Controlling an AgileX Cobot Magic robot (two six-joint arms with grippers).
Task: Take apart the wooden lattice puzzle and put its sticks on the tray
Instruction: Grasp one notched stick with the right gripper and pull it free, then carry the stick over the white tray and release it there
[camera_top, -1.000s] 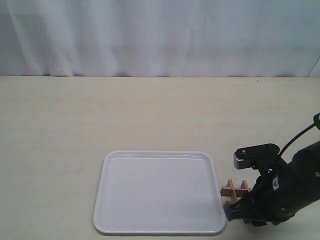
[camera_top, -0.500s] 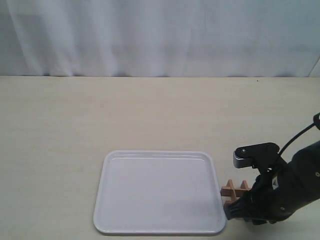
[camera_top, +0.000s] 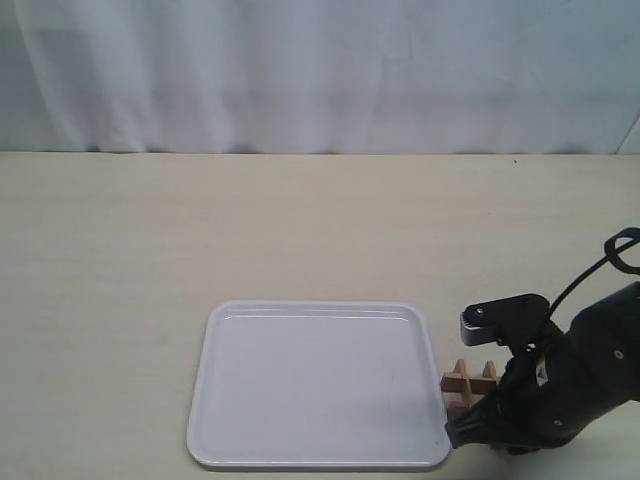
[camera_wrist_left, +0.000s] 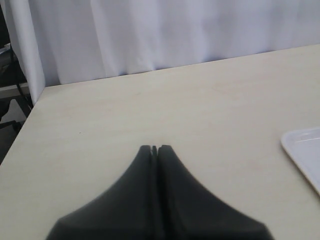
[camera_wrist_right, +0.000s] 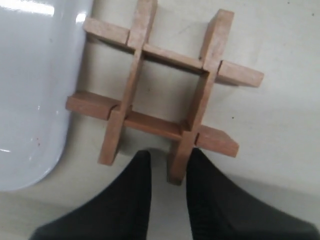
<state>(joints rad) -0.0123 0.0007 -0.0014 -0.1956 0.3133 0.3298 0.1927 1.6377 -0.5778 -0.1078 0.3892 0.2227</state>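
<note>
Placement favours you: the small light-brown wooden lattice puzzle (camera_wrist_right: 167, 54) lies assembled on the worktop (camera_top: 300, 220), just beside the flat white plastic tray (camera_wrist_right: 30, 100). Your right end effector (camera_wrist_right: 167, 161), slightly parted, straddles the end of one stick (camera_wrist_right: 200, 95) without clamping it; the left end effector (camera_wrist_left: 155, 148) is closed and empty.

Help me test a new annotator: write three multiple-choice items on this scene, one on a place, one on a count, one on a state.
1. Relative to the tray, the wooden lattice puzzle lies:
A. inside it
B. beside it, on the table
C. lifted above it

2. How many sticks form it?
A. two
B. four
C. six

3. The left gripper is:
A. shut, empty
B. wide open
C. clamped on a stick

Answers:
1 B, it rests on the table by the tray's rim.
2 B, two bars cross two.
3 A, it is closed up with nothing held.
</note>
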